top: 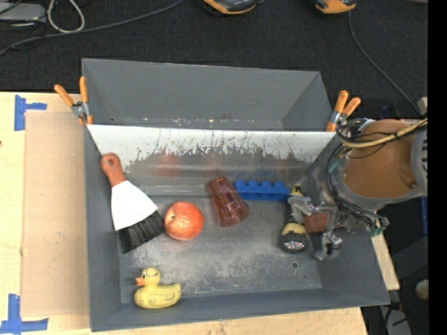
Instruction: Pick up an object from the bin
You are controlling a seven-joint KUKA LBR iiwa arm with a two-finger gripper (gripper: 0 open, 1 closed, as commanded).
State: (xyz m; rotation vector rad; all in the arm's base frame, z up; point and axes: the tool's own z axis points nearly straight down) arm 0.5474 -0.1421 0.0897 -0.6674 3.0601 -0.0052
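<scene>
Pincer (318, 234) is low in the grey bin (209, 103), at its right side, close to the right wall. The orange-brown wrist cover (377, 169) w/ cables sits above it and further right. Wide or narrow: can't tell, as the wrist hardware and clutter around the tip hide it.

Nearest obj is a small black-and-yellow thing (294, 237) on the bin floor, right of centre, just left of the pincer. Touching or a hair apart, can't tell. It's too small to say what kind of thing it is.

Rest of the bin, all further left:
- blue toy brick (262, 189), long, lying flat on the far side of the floor, far-left of the pincer.
- red see-through cup (227, 201), tipped on its side, right at the brick's left end.
- red-orange apple (184, 220), near the cup's left side, abt mid-floor.
- hand brush (129, 208) w/ reddish handle pointing far-left, white body and black bristles. The bristles are just beside the apple.
- yellow rubber duck (156, 289), lying on its side in the near-left corner, well apart from the pincer and the other objs.
</scene>
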